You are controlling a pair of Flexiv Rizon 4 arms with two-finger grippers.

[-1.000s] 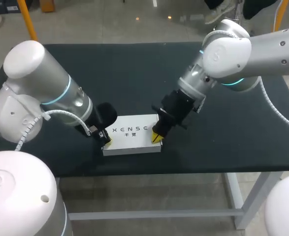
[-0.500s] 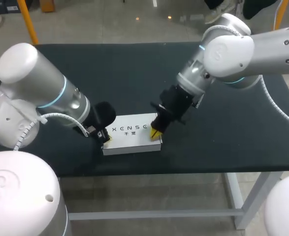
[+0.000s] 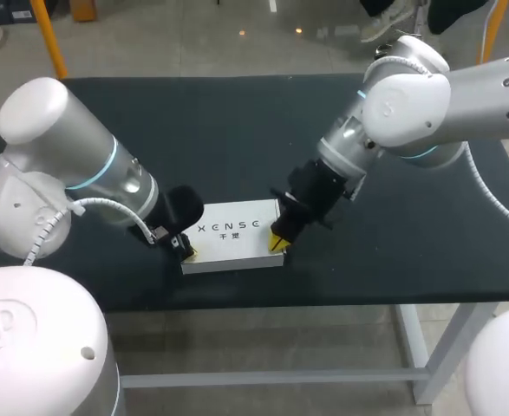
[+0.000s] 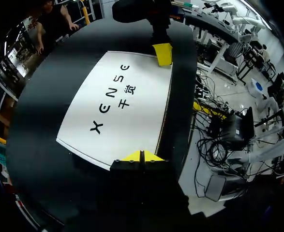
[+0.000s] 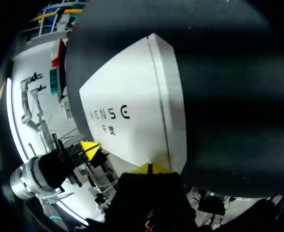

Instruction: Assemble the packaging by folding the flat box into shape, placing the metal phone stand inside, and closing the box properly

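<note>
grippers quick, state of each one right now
Left gripper: closed, holding nothing, tips at one end of the white box.
Right gripper: closed, holding nothing, tips at the opposite end.

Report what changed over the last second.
Little. The right gripper edged back from the white box's right end, then returned to it. The left gripper sank slightly at the box's left end. The box stayed put; nothing was gripped or released.

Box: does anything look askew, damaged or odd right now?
Nothing stands out. The white box lies flat and closed near the front edge of the table, left tool and right tool at its two ends.
</note>
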